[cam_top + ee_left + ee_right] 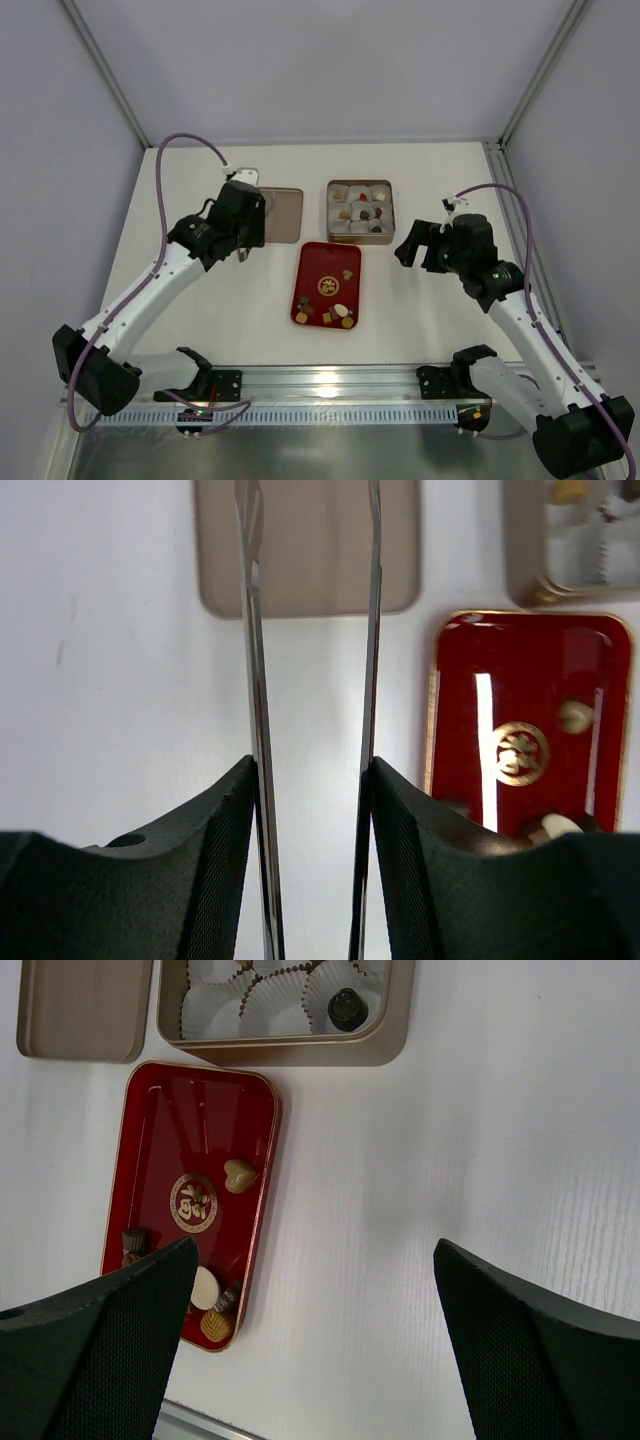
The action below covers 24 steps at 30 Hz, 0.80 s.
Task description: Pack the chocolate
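A red tray (pixel 318 262) is lying in the middle of the counter (pixel 250 320), and most of the loose chocolate (pixel 342 311) is sitting in it. The pieces are clustering at the tray's near end, dark brown, tan and cream mixed together. One tan heart-shaped piece (pixel 238 1175) is resting apart from them, beside the gold emblem.

Just behind the tray, a gold box (pixel 391 228) is standing open. White paper cups (pixel 275 1000) are filling it in rows, and several are already holding a piece, among them a dark round one (pixel 347 1007). The box's flat lid (pixel 285 215) is lying on the counter just left of it.

The left end effector (pixel 313 770) is hanging beside the lid, its fingers pressing on a pair of metal tweezers (pixel 255 680). The blades are standing apart with nothing between them.

The right end effector (pixel 312 1260) is hovering over bare counter to the right of the tray and box, with its fingers spread wide and carrying nothing.
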{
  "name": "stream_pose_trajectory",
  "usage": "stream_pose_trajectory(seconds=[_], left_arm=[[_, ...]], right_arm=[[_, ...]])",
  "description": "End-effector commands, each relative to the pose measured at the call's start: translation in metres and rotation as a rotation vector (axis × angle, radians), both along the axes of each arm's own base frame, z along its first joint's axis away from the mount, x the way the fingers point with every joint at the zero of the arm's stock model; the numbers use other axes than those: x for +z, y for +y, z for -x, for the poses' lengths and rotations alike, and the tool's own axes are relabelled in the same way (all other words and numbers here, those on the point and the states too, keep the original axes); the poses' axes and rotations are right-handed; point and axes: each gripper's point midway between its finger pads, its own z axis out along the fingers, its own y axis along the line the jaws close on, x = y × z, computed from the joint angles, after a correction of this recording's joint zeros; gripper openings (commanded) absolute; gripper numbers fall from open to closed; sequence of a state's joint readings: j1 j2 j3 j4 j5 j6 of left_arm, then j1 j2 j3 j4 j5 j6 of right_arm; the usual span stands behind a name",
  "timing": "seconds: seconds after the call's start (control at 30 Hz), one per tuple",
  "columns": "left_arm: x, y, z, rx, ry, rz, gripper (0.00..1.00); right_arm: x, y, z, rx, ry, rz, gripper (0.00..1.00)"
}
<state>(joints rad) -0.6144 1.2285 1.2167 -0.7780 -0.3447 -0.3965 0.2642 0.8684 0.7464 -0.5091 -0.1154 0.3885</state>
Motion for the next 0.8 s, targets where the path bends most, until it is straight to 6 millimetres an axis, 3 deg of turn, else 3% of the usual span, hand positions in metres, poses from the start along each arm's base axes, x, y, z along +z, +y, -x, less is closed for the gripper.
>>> stream_pose_trajectory(seconds=[0.0, 0.07, 0.1, 0.17, 0.2, 0.33, 0.37, 0.5, 0.77], left_arm=[[-0.008, 0.059, -0.024, 0.221, -0.017, -0.031, 0.48], [-0.03, 0.08, -0.035, 0.295, 0.035, -0.034, 0.47], [-0.036, 0.105, -0.042, 0.379, 0.055, -0.012, 0.46], [-0.057, 0.124, -0.05, 0.455, 0.091, 0.004, 0.47], [-0.066, 0.144, -0.054, 0.522, 0.115, 0.017, 0.47], [-0.096, 0.175, -0.065, 0.602, 0.197, 0.047, 0.47], [-0.101, 0.193, -0.065, 0.653, 0.208, 0.049, 0.47], [-0.136, 0.211, -0.067, 0.702, 0.301, 0.044, 0.5], [-0.176, 0.217, -0.056, 0.721, 0.416, 0.018, 0.64]], right_arm=[[0.016, 0.003, -0.007, 0.008, -0.044, -0.022, 1.0], [0.014, 0.006, -0.008, 0.019, -0.036, -0.023, 1.0], [0.013, 0.008, -0.008, 0.027, -0.031, -0.03, 1.0], [0.009, 0.01, -0.009, 0.037, -0.017, -0.034, 1.0], [0.006, 0.012, -0.009, 0.042, -0.009, -0.039, 1.0], [0.0, 0.016, -0.014, 0.055, -0.01, -0.051, 1.0], [-0.002, 0.016, -0.015, 0.054, -0.005, -0.052, 1.0], [-0.008, 0.019, -0.017, 0.059, 0.002, -0.065, 1.0], [-0.012, 0.019, -0.016, 0.062, -0.001, -0.063, 1.0]])
